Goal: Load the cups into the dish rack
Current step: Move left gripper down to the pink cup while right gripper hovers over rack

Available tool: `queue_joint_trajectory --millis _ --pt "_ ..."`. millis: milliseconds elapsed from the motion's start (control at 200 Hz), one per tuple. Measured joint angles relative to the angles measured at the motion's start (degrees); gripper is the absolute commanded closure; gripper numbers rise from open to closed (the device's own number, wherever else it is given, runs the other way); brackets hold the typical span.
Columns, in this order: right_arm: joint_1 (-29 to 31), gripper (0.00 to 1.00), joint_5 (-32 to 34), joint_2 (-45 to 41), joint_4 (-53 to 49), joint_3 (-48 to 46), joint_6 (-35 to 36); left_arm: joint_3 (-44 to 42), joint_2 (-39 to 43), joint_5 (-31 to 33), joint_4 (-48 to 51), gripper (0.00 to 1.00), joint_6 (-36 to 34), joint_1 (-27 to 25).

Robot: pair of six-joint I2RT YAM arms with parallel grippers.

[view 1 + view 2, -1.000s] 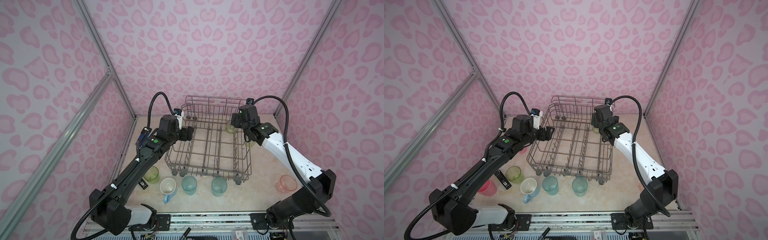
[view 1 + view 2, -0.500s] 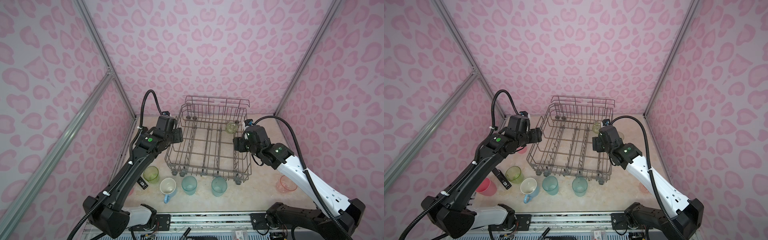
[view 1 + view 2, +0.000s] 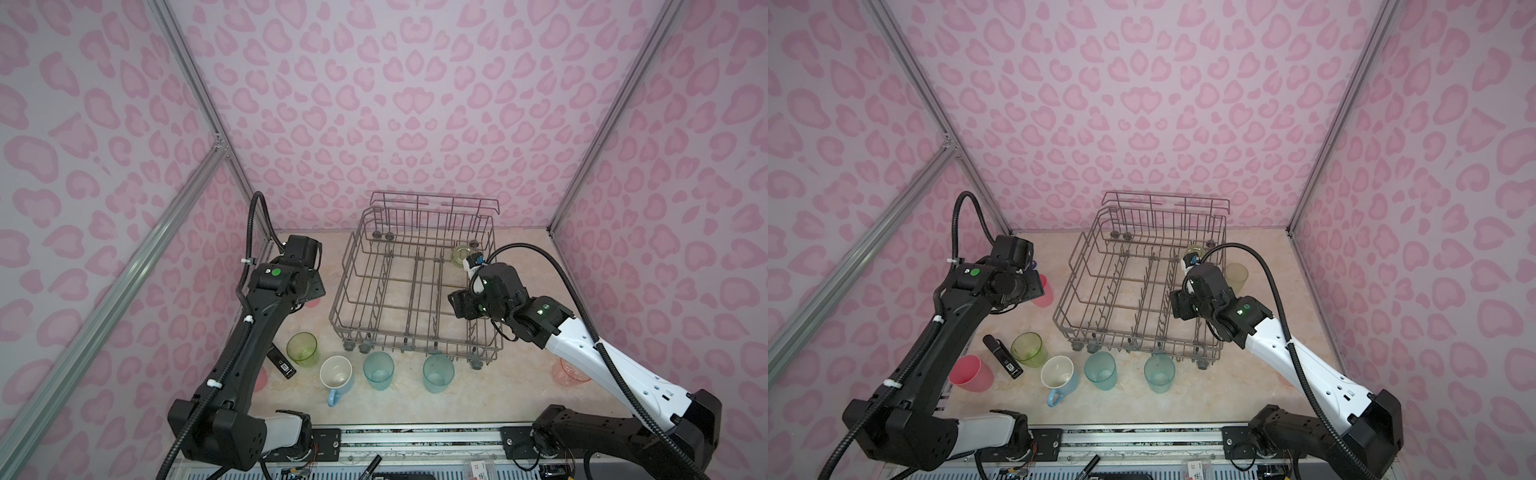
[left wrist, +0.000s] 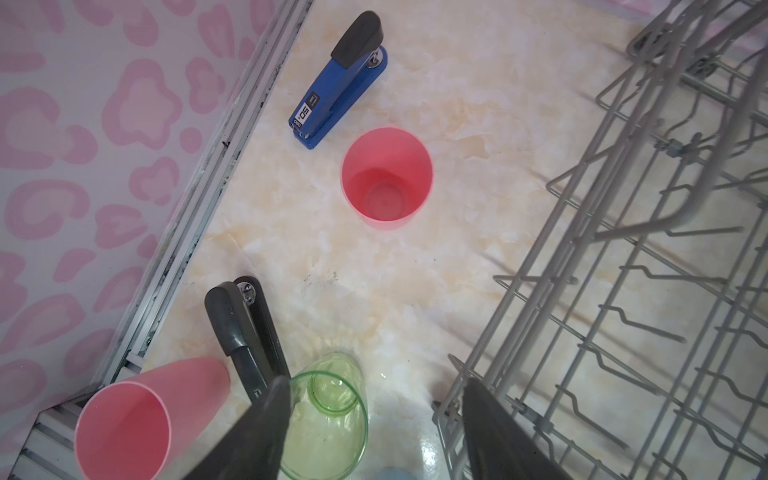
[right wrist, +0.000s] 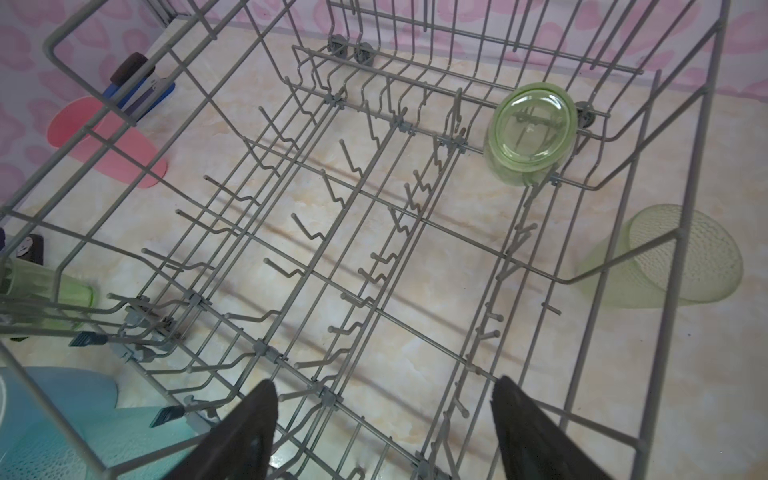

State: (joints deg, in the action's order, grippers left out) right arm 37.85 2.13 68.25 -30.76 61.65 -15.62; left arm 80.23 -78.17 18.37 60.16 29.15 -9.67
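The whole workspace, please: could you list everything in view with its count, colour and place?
dish rack: one, grey wire, back centre of table
green cup: one, clear green, base up in rack's far right corner
mug: one, light blue, white inside, in front of rack
teal tumblers: two, translucent teal, in front of rack
yellow-green tumblers: two, front left and right of rack
pink tumblers: two, pink, left of rack and front left
salmon tumbler: one, front right, partly hidden
blue stapler: one, by left wall
black stapler: one, front left
table: one, beige marble
left end effector: one, black, open, left of rack
right end effector: one, black, open, over rack's right side
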Motion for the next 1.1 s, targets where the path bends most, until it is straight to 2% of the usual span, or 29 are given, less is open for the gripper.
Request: queue_joint_trajectory --millis 265,470,860,1020,1065,1100 --pt "2.67 0.20 -1.25 0.37 0.39 0.17 2.27 5.18 -12.61 -2.62 -0.72 0.39 -3.08 9.11" --pt "3.04 0.20 -1.79 0.63 1.05 -0.33 3.02 5.38 -19.19 -5.35 -3.50 0.41 -3.80 14.08" --pt "3.06 0.20 -1.88 1.33 1.14 -0.59 3.19 6.69 -26.43 -8.00 -8.26 0.52 -3.96 14.91" --pt "3.06 0.20 -1.73 1.57 1.29 -0.70 3.17 5.31 -26.95 -8.55 -10.29 0.59 -4.15 15.17" --pt "3.06 0.20 -1.70 1.62 1.29 -0.70 3.17 4.85 -27.19 -9.07 -10.84 0.63 -4.24 15.26" --pt "3.06 0.20 -1.70 1.62 1.29 -0.70 3.17 4.61 -27.36 -9.22 -11.19 0.69 -4.28 15.32"
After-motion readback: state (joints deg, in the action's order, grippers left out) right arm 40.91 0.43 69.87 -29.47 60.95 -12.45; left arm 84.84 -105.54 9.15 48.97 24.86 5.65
